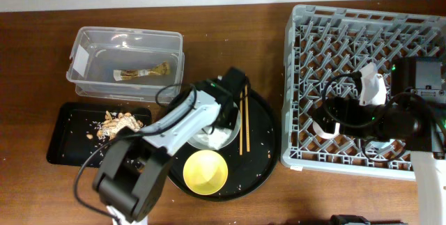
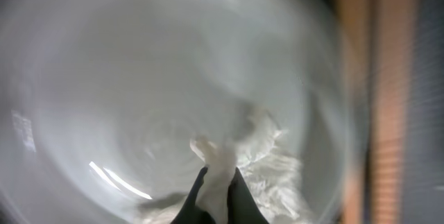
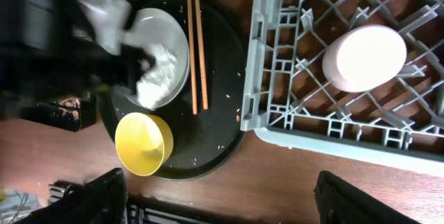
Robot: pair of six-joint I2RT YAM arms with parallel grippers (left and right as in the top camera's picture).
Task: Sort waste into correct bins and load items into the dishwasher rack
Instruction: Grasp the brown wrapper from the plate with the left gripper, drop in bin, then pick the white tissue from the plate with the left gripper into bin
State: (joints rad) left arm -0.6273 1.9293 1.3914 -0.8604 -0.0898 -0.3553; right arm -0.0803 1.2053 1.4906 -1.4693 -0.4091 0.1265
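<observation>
My left gripper (image 2: 218,177) is shut on the crumpled white napkin (image 2: 272,163), which lies on the white plate (image 2: 104,78). In the overhead view the plate (image 1: 208,140) sits on the round black tray, under my left arm. The chopsticks (image 1: 242,124) lie beside it and the yellow bowl (image 1: 205,172) stands in front. The wrapper strip (image 1: 143,72) lies in the clear tub (image 1: 175,44). Food scraps (image 1: 122,122) lie in the black rectangular tray (image 1: 66,140). My right gripper (image 3: 222,207) is open and empty, high over the grey rack (image 1: 289,92). The pink cup (image 3: 364,57) lies in the rack. The blue cup is partly hidden under my right arm.
The round black tray (image 1: 263,154) sits between the bins and the rack, with small crumbs on it. My right arm and its cables (image 1: 404,113) cover the rack's right middle. Bare wooden table (image 3: 312,175) lies in front of the rack.
</observation>
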